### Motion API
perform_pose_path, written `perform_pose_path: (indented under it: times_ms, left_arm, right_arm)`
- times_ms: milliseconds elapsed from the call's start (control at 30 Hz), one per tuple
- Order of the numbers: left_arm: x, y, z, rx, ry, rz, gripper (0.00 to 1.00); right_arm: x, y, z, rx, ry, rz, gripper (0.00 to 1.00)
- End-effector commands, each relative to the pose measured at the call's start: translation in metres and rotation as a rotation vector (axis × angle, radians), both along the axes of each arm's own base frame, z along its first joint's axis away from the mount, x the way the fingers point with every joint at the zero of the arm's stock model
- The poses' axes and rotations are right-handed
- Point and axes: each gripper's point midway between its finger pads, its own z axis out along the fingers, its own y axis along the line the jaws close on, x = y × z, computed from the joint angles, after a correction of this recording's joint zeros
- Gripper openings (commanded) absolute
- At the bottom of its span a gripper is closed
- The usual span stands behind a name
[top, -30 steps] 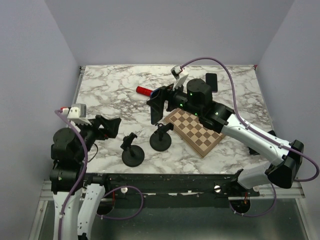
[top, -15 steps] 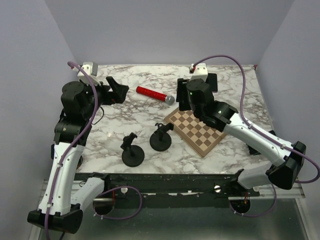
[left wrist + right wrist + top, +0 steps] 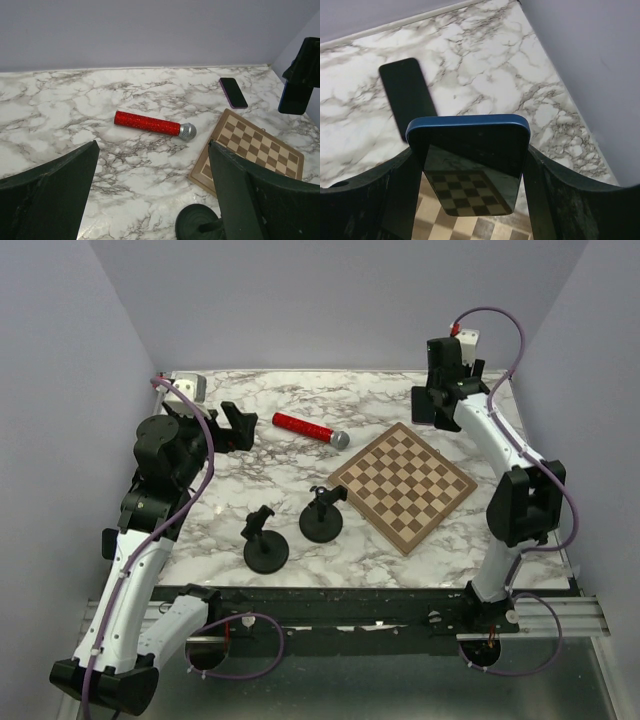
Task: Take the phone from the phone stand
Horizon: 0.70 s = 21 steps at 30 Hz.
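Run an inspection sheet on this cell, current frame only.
Surface: marble table, no spills seen.
Job's things: blue phone in right gripper; left stand and right stand both empty.
Clutter: red microphone, chessboard, second phone lying flat.
Grippers: left gripper jaws open, empty; right shut on blue phone.
Cables: purple cables on both arms, not on objects.
Surroundings: plain walls.

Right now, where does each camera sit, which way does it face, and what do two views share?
Top external: above and behind the bases, looking down on the table; left arm and right arm show.
Left wrist: on its arm, facing the far wall over the microphone; the open left end effector frames it.
Right wrist: on its arm, looking down at the far corner; the right end effector grips the blue phone.
Both wrist views share the flat phone.
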Motion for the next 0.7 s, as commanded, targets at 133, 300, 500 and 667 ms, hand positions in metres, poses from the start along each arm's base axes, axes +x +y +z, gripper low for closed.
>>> perform_pose_path:
  times_ms: [133,300,500,667]
  left_arm:
    - [-0.014,-0.003,0.026,0.037,-0.114,0.017,0.98]
    - [-0.016,-0.004,0.026,0.048,-0.119,0.03,0.98]
    - [-0.016,-0.005,0.025,0.064,-0.116,0.033,0.98]
    - [-0.013,-0.002,0.022,0.081,-0.107,0.049,0.98]
  right_arm:
    - [0.071,-0.057,-0.048,-0.002,0.109,-0.038,0.01]
    - [0.091,-0.072,-0.093,0.02,0.181,-0.042,0.01]
    - [0.104,-0.071,-0.128,0.03,0.205,-0.034,0.01]
    - [0.121,-0.071,-0.153,0.046,0.225,0.002,0.02]
